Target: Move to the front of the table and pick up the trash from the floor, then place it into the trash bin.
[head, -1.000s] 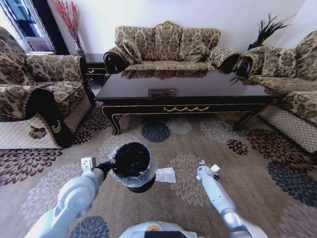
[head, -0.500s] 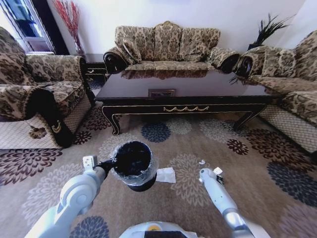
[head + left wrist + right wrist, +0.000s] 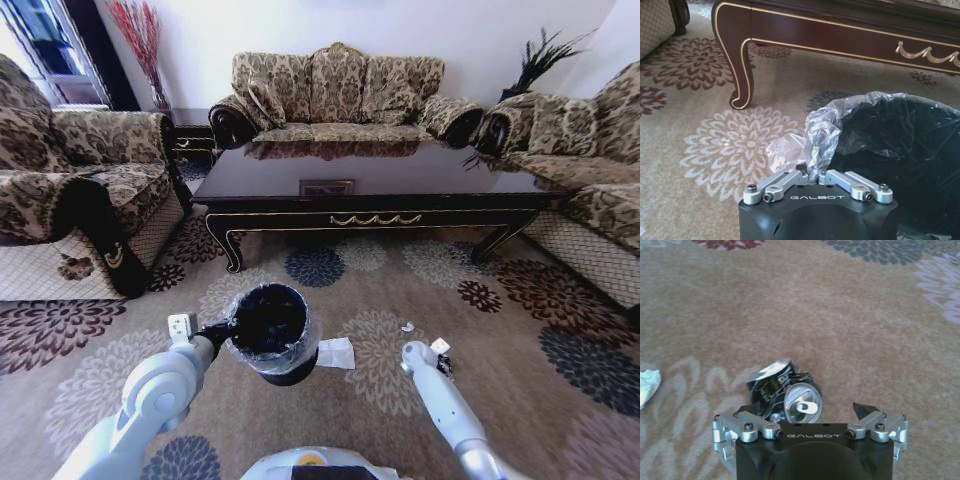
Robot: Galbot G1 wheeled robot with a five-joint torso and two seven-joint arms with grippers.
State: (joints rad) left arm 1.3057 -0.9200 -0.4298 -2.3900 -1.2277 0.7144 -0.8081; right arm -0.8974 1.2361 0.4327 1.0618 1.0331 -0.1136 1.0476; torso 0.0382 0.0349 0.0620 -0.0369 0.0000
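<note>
My left gripper [image 3: 812, 175] is shut on the rim and clear liner of the black trash bin [image 3: 900, 140], holding the trash bin [image 3: 270, 330] off the floor [image 3: 330, 420] at my front left. My right gripper [image 3: 807, 412] hangs open just above a crushed black can [image 3: 782, 390] with a silver top; its jaws stand wide on either side without touching it. In the head view the right gripper [image 3: 428, 357] is low over the carpet. A white napkin [image 3: 335, 352] lies beside the bin, and a tiny white scrap [image 3: 408, 327] lies beyond the gripper. The dark table [image 3: 370, 215] stands ahead.
Patterned sofas flank the carpet: an armchair [image 3: 90, 200] on the left, a sofa [image 3: 590, 200] on the right and another [image 3: 340, 95] behind the table. The table's curved leg [image 3: 742, 70] is close to the bin. A white piece [image 3: 647, 385] lies near the can.
My right gripper has moved a little sideways. The bin in my left gripper has shifted slightly to the right.
</note>
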